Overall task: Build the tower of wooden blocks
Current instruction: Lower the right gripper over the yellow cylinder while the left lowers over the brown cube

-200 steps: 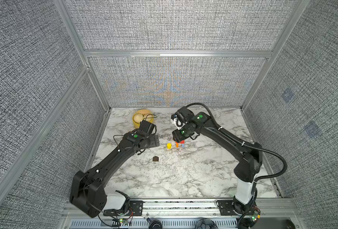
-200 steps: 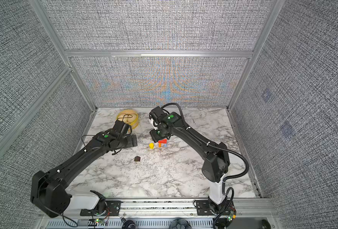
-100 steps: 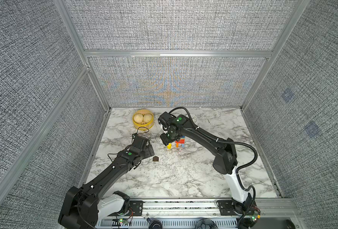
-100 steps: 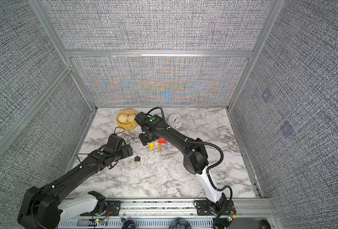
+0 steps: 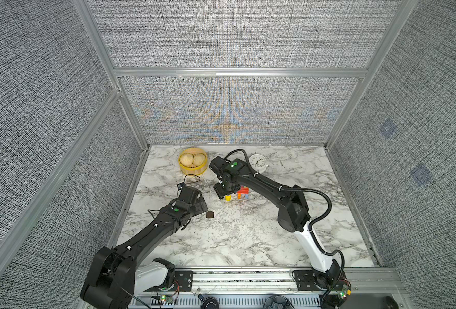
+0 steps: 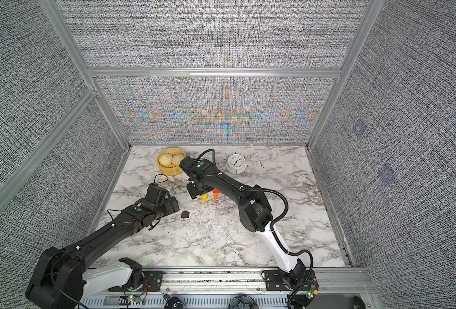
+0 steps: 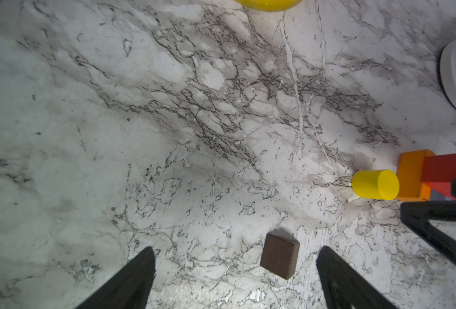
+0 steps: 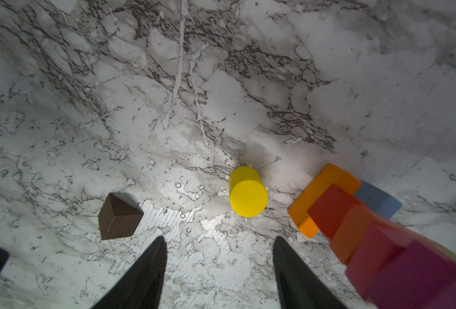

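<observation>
In a top view the tower (image 5: pixel 243 190) stands on the marble table (image 5: pixel 234 240), a little toward 12 o'clock from its middle and partly hidden by the right arm. The right wrist view shows it from above: an orange leg and a light-blue leg carry red and orange bricks, then a pink cube, with a green edge at the very top. A yellow cylinder (image 8: pixel 248 194) stands on end just beside the tower at its 9 o'clock, with a small gap between them. A brown house-shaped block (image 7: pixel 279 255) sits on the table at the cylinder's 8 o'clock, near it but not touching. The right gripper (image 8: pixel 220 240) hangs near the cylinder without touching it, its fingers spread and nothing between them. The left gripper (image 7: pixel 237 250) is spread wide above the brown block, which sits between the two fingers and touches neither. A yellow basket (image 5: pixel 193 171) with two buns sits at the tower's 10 o'clock by the back wall. A white clock (image 5: pixel 257 162) sits at the tower's 1 o'clock. Both are well apart from the blocks.
</observation>
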